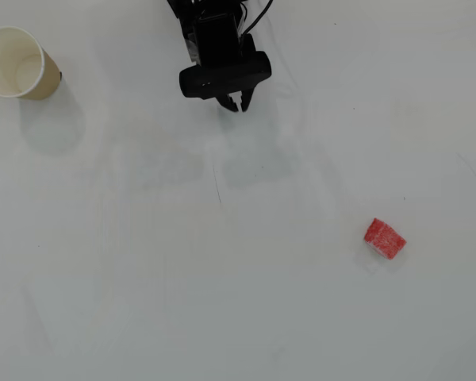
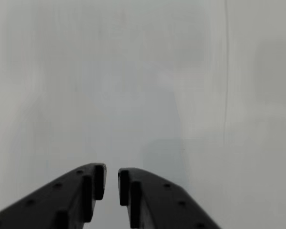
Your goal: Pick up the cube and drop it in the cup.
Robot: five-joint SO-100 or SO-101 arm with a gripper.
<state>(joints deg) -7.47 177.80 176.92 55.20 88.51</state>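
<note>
Two task things on the white table, neither touched: a small red, speckled, soft-looking cube and a tan paper cup with a cream-white inside. Seen from overhead, the cube well apart from the black two-finger gripper, down and to the right of the fingertips; the cup well apart too, to the left and slightly above, on the opposite side from the cube.

Gripper nearly closed and empty: in the wrist view only a narrow slit between the black tips, nothing clamped, only bare blurred table ahead. No cube and no cup in the wrist view.

Step in hand, by judgement: the very start, the reach toward the cube not yet made. Next move likely calls for spreading the jaws wider than the cube, swinging out and to the right in the overhead view, then lowering so as to straddle the block. Soft-looking material, so probably some give under the squeeze.

Cup upright, mouth open to the overhead camera, cream inside visible and empty.
</note>
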